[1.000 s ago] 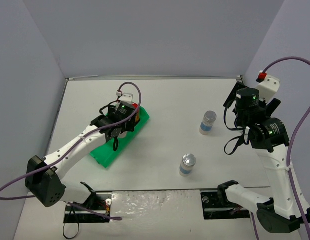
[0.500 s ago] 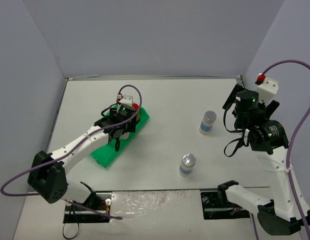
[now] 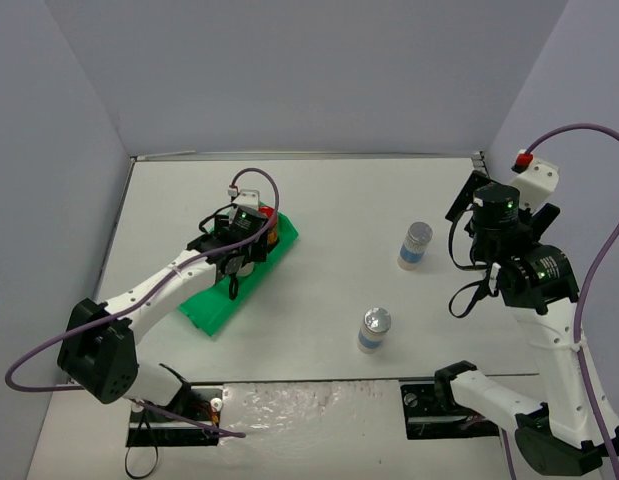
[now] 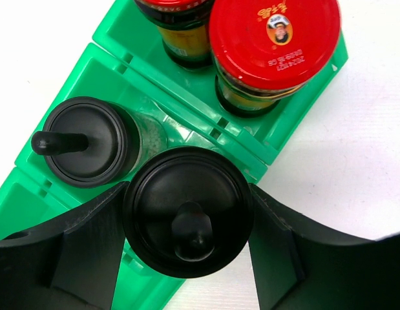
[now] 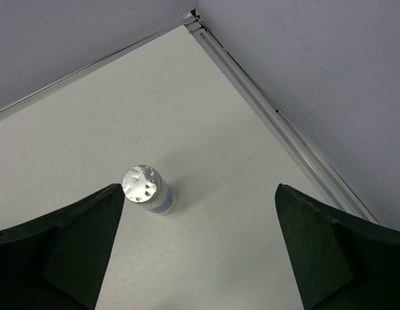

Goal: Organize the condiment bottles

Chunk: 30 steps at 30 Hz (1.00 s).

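A green plastic tray lies on the left half of the white table, set at a slant with one end nearer the front and the other pointing toward the back right. Low ridges split it into compartments. Plain grey walls close in the table, and a thin metal strip runs along the foot of the right one.

Two red-capped jars, two black-capped, two silver-capped, one tray

The left arm and right arm wear white shells over black joints; a purple cable trails each. Left claw and right claw are black; red plug at two o'clock.
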Each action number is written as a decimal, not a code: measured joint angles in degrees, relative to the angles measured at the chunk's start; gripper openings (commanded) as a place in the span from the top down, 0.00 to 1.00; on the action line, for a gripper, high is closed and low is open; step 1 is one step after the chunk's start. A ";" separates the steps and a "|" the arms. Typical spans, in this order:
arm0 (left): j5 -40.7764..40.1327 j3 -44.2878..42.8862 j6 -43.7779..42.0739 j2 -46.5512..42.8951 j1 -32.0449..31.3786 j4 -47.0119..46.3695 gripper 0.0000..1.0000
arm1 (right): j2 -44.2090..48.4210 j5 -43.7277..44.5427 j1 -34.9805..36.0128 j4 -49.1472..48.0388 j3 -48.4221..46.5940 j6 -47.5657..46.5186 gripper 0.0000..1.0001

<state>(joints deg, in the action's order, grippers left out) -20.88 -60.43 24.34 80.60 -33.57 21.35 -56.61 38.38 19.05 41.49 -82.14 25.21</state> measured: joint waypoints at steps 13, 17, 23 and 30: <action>0.59 2.21 0.42 0.30 1.52 -1.29 1.00 | 0.29 -0.31 0.00 -0.10 0.41 0.00 0.00; 1.13 3.10 0.68 1.38 1.75 -1.94 1.00 | 0.53 -0.36 0.00 -0.10 0.42 -0.02 0.00; 1.36 4.03 1.12 1.82 1.82 -2.42 1.00 | 0.85 -0.63 0.00 -0.10 0.93 -0.02 0.00; 1.44 4.11 1.41 1.92 1.82 -3.26 0.80 | 0.87 -1.19 0.00 -0.12 1.06 -0.02 0.00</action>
<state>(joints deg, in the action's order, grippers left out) -19.44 -56.32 25.75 82.51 -31.75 18.09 -55.75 37.19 19.05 41.37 -81.08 25.19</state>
